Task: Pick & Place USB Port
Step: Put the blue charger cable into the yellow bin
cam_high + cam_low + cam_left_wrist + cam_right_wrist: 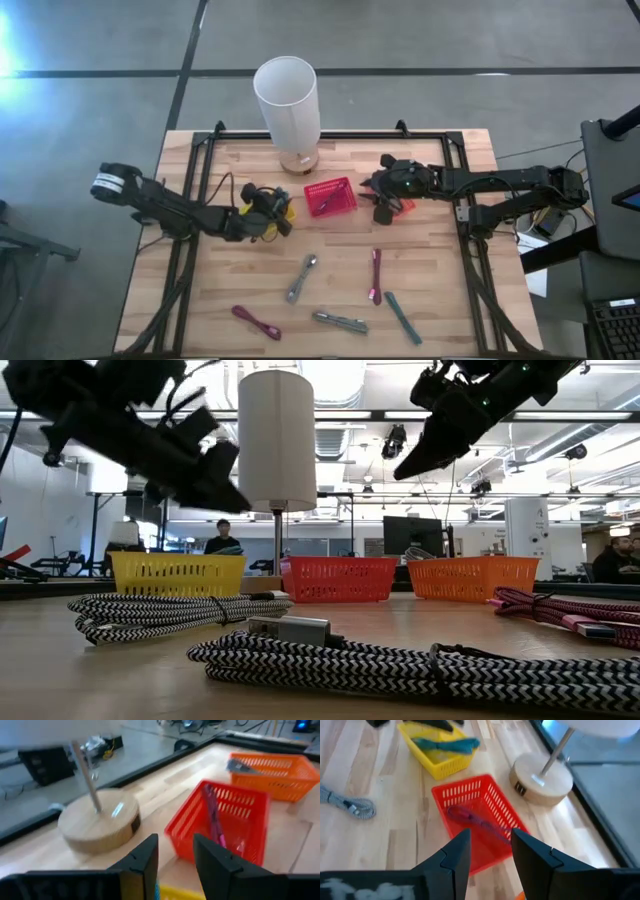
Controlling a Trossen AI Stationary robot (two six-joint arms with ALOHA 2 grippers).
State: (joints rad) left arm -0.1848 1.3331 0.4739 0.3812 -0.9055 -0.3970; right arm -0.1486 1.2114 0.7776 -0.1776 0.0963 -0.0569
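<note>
The tabletop (430, 290) is pale wood planks in a black frame. Three small plastic mesh baskets sit in a row across its middle: a yellow basket (272, 215), a red basket (331, 196) and an orange basket (400, 205), with a lamp (288, 105) behind them that has a white cylinder shade, a thin metal stem and a round wooden base.

The left claw (272, 213) hangs over the yellow basket; its wrist view shows two dark blocky fingers (141, 865) standing apart with nothing between them. The right claw (385, 203) hovers above the orange basket, just beside the red one, its fingers (456, 856) likewise spread and empty.

Coiled USB cables lie on the near half of the tabletop: a grey one (302, 277), a maroon one (375, 276), a teal one (404, 318), a second grey one (340, 321) and a second maroon one (257, 322).

The overhead picture hardly shows what the baskets hold. The right wrist view shows a teal cable (445, 743) bundled in the yellow basket and a maroon cable (475, 818) in the red one; the left wrist view adds a dark grey one (240, 766) in the orange basket. Only the low view gives the braid: a black-and-white woven sleeve (400, 665) with a metal plug (288, 628), and people in the room behind
</note>
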